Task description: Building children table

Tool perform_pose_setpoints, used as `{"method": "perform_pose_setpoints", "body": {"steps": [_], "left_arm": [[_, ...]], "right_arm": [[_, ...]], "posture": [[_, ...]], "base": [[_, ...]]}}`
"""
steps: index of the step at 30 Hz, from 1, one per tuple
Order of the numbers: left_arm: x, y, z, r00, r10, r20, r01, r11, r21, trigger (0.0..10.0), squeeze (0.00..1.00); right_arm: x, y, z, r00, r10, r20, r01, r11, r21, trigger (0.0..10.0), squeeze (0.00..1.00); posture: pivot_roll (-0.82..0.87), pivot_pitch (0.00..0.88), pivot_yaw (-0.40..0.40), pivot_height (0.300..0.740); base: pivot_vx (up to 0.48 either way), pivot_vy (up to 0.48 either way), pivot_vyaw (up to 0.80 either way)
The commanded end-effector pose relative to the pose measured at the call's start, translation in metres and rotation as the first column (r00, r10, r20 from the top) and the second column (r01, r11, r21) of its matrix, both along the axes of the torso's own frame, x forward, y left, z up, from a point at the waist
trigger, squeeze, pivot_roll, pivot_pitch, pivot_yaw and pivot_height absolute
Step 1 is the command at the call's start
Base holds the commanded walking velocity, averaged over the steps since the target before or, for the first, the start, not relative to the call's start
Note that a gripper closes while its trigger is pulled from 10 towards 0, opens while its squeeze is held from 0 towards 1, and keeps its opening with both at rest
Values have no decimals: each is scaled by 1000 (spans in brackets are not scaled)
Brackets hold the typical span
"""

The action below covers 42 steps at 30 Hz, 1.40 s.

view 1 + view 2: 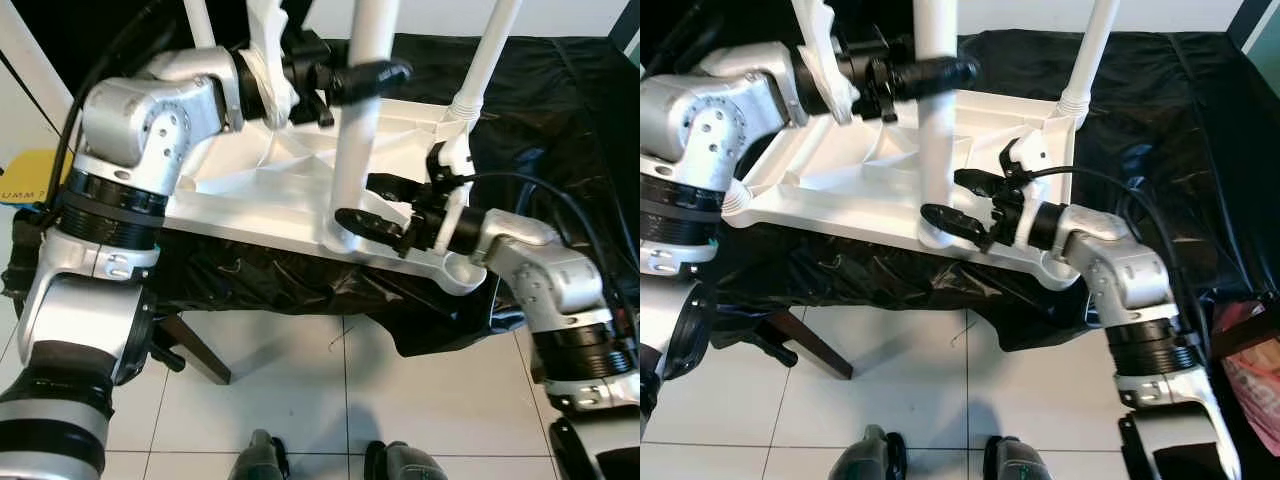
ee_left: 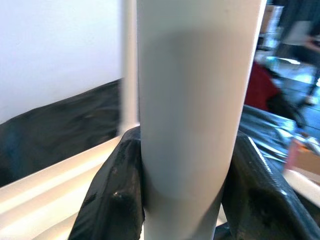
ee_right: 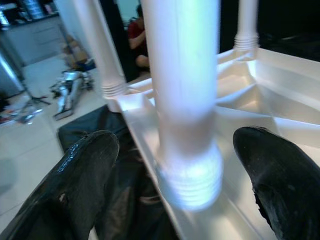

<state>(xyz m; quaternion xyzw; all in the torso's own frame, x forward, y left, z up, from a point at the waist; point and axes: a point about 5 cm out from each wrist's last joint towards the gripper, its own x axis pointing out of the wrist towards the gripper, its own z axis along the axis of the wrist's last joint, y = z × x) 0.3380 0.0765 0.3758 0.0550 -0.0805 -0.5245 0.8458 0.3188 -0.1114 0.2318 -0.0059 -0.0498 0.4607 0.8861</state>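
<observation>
Bringing a leg (image 1: 357, 130) to screw into the upturned top (image 1: 270, 190), which lies underside up on the black-draped bench (image 1: 1180, 120); leg at the near edge, between two corners. Left pincer (image 1: 375, 73) clenched on the leg high up, both fingers (image 2: 112, 190) pressed against the tube. Right pincer (image 1: 385, 205) released, fingers (image 3: 82, 170) either side of the threaded foot, not touching. Best done by holding the leg plumb over its socket, turning about its own axis, and steadying low down so the thread doesn't cross. Long axis near vertical, free end up, threaded end down, not yet in a socket. Two more legs (image 1: 1088, 55) standing at the far corners.
</observation>
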Motion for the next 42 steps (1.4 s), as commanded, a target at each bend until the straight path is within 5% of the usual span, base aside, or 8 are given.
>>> {"method": "perform_pose_setpoints", "body": {"steps": [1, 7, 16, 23, 42], "left_arm": [[0, -1, 6, 1000, 17, 15, -17, 1000, -7, 10000, 0], [3, 0, 16, 994, 101, 50, -96, 991, -95, 10000, 0], [0, -10, 21, 991, 121, 65, -109, 981, -161, 10000, 0], [-3, -22, 27, 984, 166, 67, -146, 960, -239, 10000, 0], [-15, -44, 22, 990, 128, 51, -110, 956, -272, 10000, 0]], "right_arm": [[2, -2, -2, 999, -42, 8, 42, 999, -5, 10000, 0], [14, 12, -3, 967, -256, 18, 253, 963, 87, 10000, 0], [17, 31, -5, 941, -337, 15, 332, 932, 143, 10000, 0], [24, 48, 3, 879, -467, 96, 447, 877, 178, 10000, 0], [37, 63, 16, 791, -562, 242, 536, 827, 168, 10000, 0]], "posture": [[51, 154, 29, 740], [46, 144, 45, 740], [45, 135, 53, 740], [47, 132, 55, 740], [50, 122, 54, 740]], "base": [[0, 0, 0], [0, 0, 0], [0, 0, 0], [0, 0, 0], [0, 0, 0]]}}
